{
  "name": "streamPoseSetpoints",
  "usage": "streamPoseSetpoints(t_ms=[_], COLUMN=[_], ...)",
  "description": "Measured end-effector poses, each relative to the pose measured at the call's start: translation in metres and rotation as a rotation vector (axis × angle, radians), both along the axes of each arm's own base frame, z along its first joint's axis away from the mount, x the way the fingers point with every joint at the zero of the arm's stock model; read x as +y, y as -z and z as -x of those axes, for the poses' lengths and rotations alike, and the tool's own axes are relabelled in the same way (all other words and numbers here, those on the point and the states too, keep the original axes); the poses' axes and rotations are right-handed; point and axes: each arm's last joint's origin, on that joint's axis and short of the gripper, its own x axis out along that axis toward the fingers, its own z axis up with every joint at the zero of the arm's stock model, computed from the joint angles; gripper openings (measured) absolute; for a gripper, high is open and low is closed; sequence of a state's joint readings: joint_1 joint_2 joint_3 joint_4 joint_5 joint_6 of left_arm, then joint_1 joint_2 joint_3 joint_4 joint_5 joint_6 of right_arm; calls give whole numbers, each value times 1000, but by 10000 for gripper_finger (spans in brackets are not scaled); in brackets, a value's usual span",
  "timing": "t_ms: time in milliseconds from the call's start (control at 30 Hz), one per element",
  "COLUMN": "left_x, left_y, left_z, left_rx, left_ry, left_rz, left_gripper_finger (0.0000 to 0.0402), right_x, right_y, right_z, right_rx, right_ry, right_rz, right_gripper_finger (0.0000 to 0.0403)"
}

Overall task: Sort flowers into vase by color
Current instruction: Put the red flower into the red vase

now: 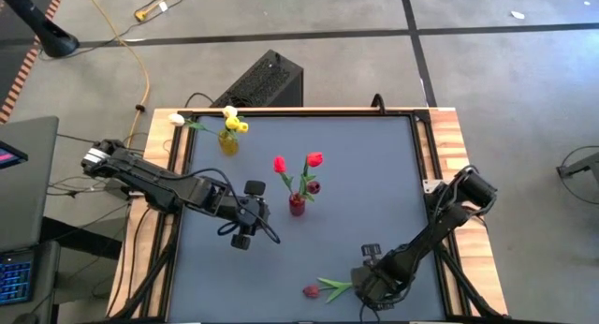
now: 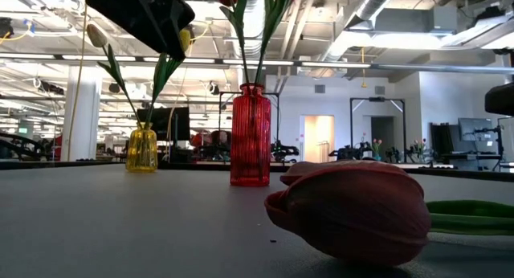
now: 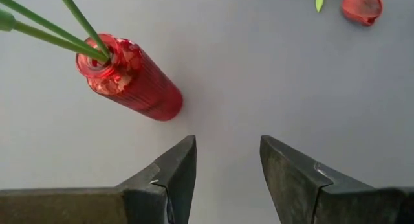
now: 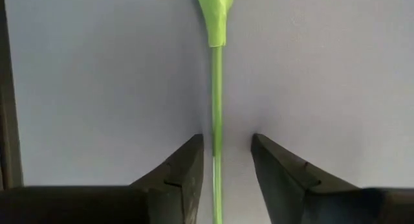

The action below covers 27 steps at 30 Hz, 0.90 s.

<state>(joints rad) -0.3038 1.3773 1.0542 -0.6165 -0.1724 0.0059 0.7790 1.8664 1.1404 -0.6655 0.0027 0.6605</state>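
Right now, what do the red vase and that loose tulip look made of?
Red vase: likely ribbed glass, glossy and translucent, light glinting at the rim. Loose tulip: probably matte plastic or rubbery foam, judging by its smooth, thick maroon petals; stem looks plastic.

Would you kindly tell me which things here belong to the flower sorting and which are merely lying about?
Belonging:
- lying tulip, stem between the right gripper fingers, not yet gripped
- red vase with red and maroon tulips
- yellow vase with yellow and cream tulips
- left gripper, open, beside the red vase

Lying about:
- black box
- yellow cable
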Motion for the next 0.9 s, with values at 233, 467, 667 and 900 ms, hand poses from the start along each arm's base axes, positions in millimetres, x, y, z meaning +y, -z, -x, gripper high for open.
streamPoseSetpoints(t_ms=[233,467,667,900], left_x=[0,2,4,8], left_y=[-1,-4,-12,-25], left_z=[1,2,6,12], left_rx=[-1,-19,-68,-143], left_ry=[-5,-37,-60,-126], left_rz=[-3,-17,-27,-20], left_gripper_finger=[160,160,160,160], right_x=[4,-1,-20,-48], right_y=[0,-23,-67,-132], right_z=[2,-7,-2,7], right_rx=[-11,-38,-170,-545], right_ry=[-11,-10,16,141], right_rz=[-11,-77,-88,-41], right_gripper_finger=[72,18,15,14])
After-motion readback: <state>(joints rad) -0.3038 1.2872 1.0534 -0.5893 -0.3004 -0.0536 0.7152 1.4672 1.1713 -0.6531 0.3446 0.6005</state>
